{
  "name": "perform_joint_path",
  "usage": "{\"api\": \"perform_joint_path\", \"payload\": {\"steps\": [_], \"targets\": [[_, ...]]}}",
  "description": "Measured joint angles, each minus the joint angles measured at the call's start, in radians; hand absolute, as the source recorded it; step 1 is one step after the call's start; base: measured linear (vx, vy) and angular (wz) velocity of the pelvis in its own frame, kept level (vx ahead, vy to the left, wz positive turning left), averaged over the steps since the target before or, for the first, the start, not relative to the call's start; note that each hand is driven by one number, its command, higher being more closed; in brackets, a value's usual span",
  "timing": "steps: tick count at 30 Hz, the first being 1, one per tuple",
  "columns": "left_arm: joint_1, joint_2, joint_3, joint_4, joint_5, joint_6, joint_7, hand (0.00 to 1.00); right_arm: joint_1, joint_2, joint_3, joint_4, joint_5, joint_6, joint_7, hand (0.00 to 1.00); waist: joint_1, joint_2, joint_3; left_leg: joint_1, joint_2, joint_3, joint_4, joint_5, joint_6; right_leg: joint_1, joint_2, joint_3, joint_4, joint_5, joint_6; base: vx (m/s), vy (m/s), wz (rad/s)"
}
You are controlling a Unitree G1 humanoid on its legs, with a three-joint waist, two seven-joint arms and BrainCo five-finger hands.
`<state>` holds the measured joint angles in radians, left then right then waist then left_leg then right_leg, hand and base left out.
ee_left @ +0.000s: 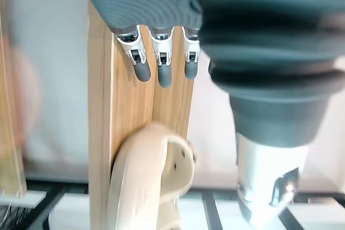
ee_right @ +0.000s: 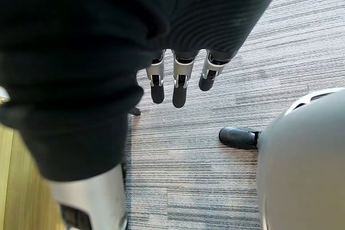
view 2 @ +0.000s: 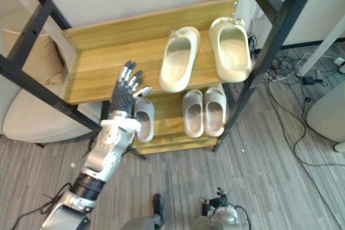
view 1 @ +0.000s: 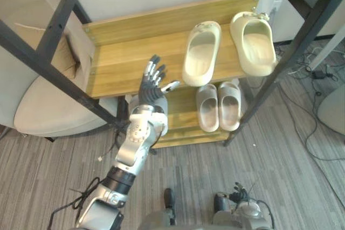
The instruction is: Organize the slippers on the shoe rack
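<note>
Two cream slippers (view 1: 201, 52) (view 1: 253, 44) lie side by side on the right half of the wooden rack's top shelf (view 1: 124, 57), toes toward the wall. On the lower shelf a pair of grey slippers (view 1: 207, 106) (view 1: 230, 105) rests beneath them, and another grey slipper (view 2: 144, 118) lies further left, partly behind my left arm. My left hand (view 1: 153, 87) is open, fingers straight, over the top shelf's front edge, just left of the nearer cream slipper (ee_left: 151, 181) and apart from it. My right hand (ee_right: 179, 84) hangs open above the carpet and holds nothing.
Black metal frame bars (view 1: 48, 63) cross diagonally at the left and right of the rack. A beige cushioned chair (view 1: 48, 109) stands close on the left. Cables (view 1: 318, 71) trail over the grey carpet at the right. A wall backs the rack.
</note>
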<state>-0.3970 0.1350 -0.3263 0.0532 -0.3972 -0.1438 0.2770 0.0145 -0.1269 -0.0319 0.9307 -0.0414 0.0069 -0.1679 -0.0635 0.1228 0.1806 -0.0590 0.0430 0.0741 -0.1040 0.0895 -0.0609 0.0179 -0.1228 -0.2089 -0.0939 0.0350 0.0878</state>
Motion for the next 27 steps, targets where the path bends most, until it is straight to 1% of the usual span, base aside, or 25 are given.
{"api": "perform_joint_path", "payload": {"steps": [4, 11, 15, 17, 20, 22, 27], "targets": [[-0.046, -0.006, -0.045, 0.026, -0.001, 0.002, 0.0, 0.0, -0.009, 0.0, 0.001, 0.007, 0.0, 0.001, -0.001, 0.0, -0.01, 0.0, 0.0, -0.005, 0.0, 0.003, 0.0, 0.0, 0.0, -0.008, 0.0, 0.003, 0.0, 0.0, 0.0, 0.0, 0.0, -0.03], [-0.128, -0.031, -0.042, 0.091, -0.018, -0.003, 0.004, 0.0, -0.017, 0.001, -0.004, 0.01, 0.001, 0.003, -0.004, 0.0, -0.021, -0.004, 0.002, -0.012, 0.002, 0.029, 0.0, -0.005, -0.002, -0.028, 0.001, 0.025, 0.0, 0.001, 0.0, 0.0, 0.001, -0.1], [-0.19, -0.032, -0.018, 0.147, -0.019, -0.002, 0.021, 0.0, -0.024, 0.001, -0.007, 0.007, 0.001, 0.003, -0.007, 0.0, -0.042, -0.005, 0.003, -0.013, 0.003, 0.053, 0.0, -0.014, -0.005, -0.043, 0.003, 0.049, 0.0, 0.001, 0.0, 0.01, 0.002, -0.17], [-0.215, -0.032, -0.005, 0.162, -0.019, -0.004, 0.031, 0.0, -0.025, 0.004, -0.027, 0.004, 0.001, 0.003, -0.007, 0.0, -0.05, -0.005, 0.003, -0.018, 0.002, 0.055, 0.0, -0.018, -0.006, -0.054, 0.003, 0.059, 0.003, 0.001, -0.001, 0.03, 0.0, -0.19], [-0.264, -0.032, -0.006, 0.191, -0.019, -0.004, 0.032, 0.0, -0.027, 0.008, -0.045, 0.004, 0.001, 0.003, -0.008, 0.0, -0.054, -0.007, 0.005, -0.032, 0.004, 0.055, 0.0, -0.018, -0.006, -0.063, 0.005, 0.057, 0.005, 0.002, -0.001, 0.04, -0.005, 0.02], [-0.279, -0.033, -0.006, 0.199, -0.02, -0.004, 0.042, 0.0, -0.029, 0.008, -0.048, 0.003, 0.001, 0.004, -0.009, 0.0, -0.063, -0.009, 0.007, -0.032, 0.004, 0.057, 0.001, -0.017, -0.006, -0.061, 0.003, 0.055, 0.006, 0.002, -0.001, 0.05, -0.005, -0.01], [-0.29, -0.049, -0.009, 0.199, -0.02, -0.016, 0.052, 0.0, -0.032, 0.01, -0.054, 0.002, 0.002, 0.004, -0.009, 0.0, -0.063, -0.01, 0.008, -0.047, 0.005, 0.059, 0.001, -0.017, -0.006, -0.076, -0.001, 0.06, 0.006, 0.003, 0.001, 0.0, 0.0, 0.0]]}}
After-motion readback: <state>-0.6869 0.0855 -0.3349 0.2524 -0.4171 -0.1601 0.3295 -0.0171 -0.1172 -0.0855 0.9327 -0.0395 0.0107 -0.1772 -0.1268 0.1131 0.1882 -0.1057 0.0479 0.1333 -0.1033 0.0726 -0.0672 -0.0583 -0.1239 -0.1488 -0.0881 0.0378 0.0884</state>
